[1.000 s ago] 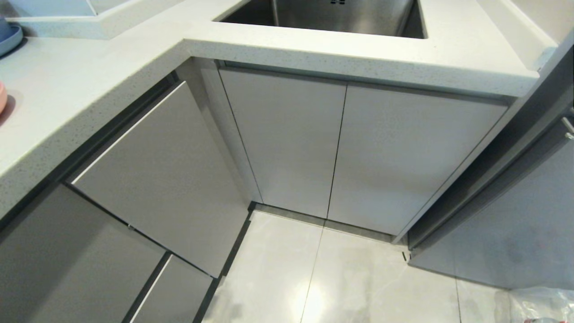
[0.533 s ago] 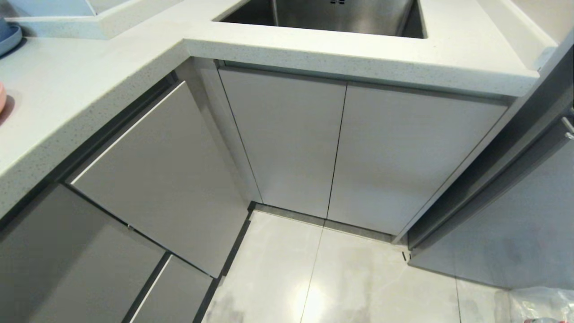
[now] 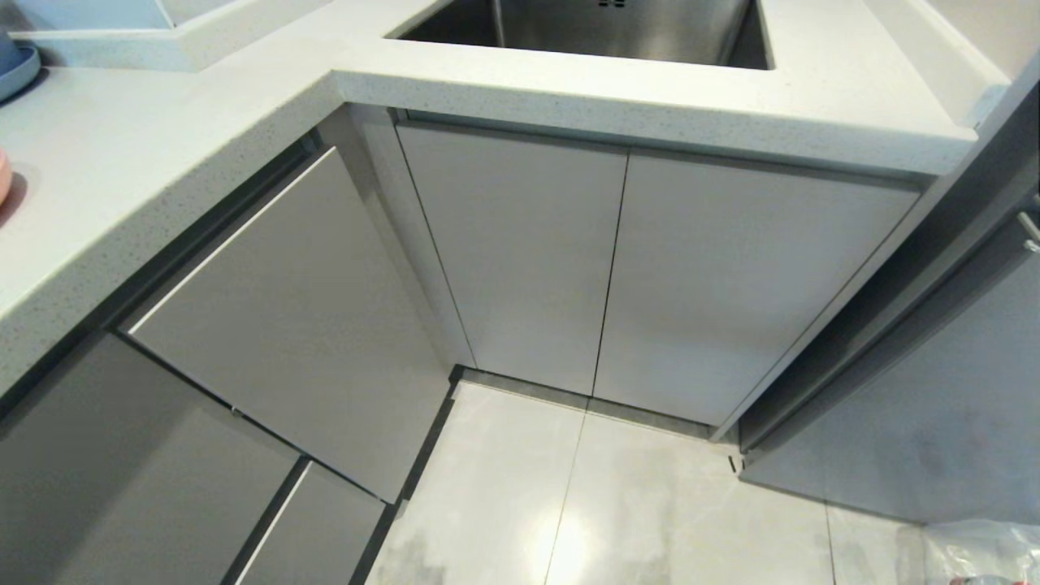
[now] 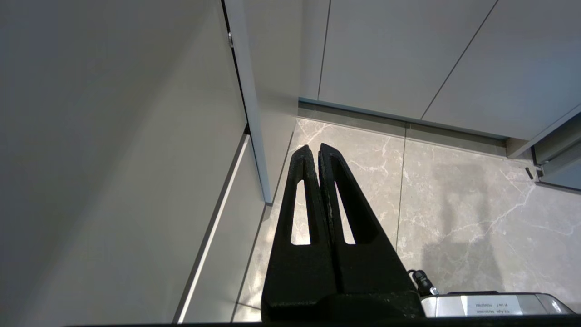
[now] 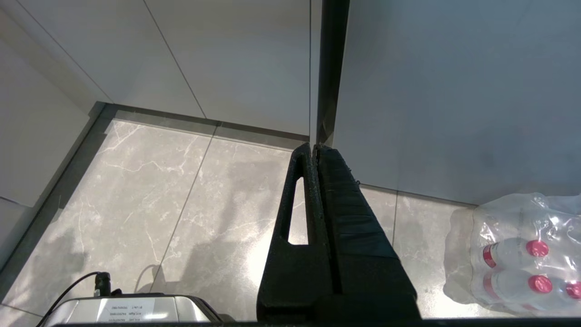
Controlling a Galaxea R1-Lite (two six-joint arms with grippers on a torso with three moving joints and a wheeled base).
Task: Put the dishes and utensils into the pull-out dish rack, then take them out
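The left hand (image 4: pixel 314 150) hangs low over the marble floor (image 4: pixel 454 204) beside grey cabinet fronts (image 3: pixel 520 252), fingers pressed together, empty; the right hand (image 5: pixel 313 149) likewise; the dish rack is seemingly out of sight, the fronts all closed.

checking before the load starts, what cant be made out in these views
- Pull-out dish rack, cream bowl, chopsticks, spoon: in no view; every cabinet front is closed.
- Blue plate and pink bowl: cut off by the head view's left edge.
- Sink: cut off by the top edge.
- Bottle pack: cut off at the right wrist view's edge.
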